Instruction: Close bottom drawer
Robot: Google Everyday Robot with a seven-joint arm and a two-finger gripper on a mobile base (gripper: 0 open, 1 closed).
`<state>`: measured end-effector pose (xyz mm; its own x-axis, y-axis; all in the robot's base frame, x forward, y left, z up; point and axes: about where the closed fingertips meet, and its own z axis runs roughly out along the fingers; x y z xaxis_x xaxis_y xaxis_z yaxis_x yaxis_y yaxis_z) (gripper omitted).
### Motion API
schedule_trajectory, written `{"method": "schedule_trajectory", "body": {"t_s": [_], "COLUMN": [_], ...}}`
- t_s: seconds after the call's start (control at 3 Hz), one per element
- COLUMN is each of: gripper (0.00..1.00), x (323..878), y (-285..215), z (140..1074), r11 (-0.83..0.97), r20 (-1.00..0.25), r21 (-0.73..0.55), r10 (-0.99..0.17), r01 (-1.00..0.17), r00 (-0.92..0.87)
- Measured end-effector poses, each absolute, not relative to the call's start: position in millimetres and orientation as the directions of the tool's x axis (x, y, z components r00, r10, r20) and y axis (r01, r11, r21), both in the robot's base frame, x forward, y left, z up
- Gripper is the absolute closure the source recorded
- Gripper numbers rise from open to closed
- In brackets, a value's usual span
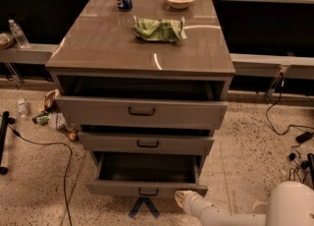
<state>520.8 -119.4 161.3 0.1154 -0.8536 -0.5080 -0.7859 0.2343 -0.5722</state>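
Bottom drawer (pixel 114 189) lowest of three, pulled out past desk (pixel 98 48) front edge, interior showing. Gripper (pixel 182 199) low, below desk's front right corner, just beside drawer front's right end; opening: cannot tell.

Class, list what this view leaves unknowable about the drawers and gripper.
1. Bottom drawer: its rear interior is hidden beneath the middle drawer.
2. Gripper, by the bottom drawer's right front corner: whether it touches the front cannot be told.
3. Arm: cut off by the lower edge.
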Motion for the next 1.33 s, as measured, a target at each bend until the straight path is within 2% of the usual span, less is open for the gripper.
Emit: {"method": "schedule_trajectory", "body": {"t_s": [1.33], "gripper": [1.00], "x": [627], "y": [-84], "z": [181], "r11": [0.135], "r20": [-0.439], "r21": [-0.720], "r10": [-0.849], "r01": [-0.681], "r00": [0.295]}}
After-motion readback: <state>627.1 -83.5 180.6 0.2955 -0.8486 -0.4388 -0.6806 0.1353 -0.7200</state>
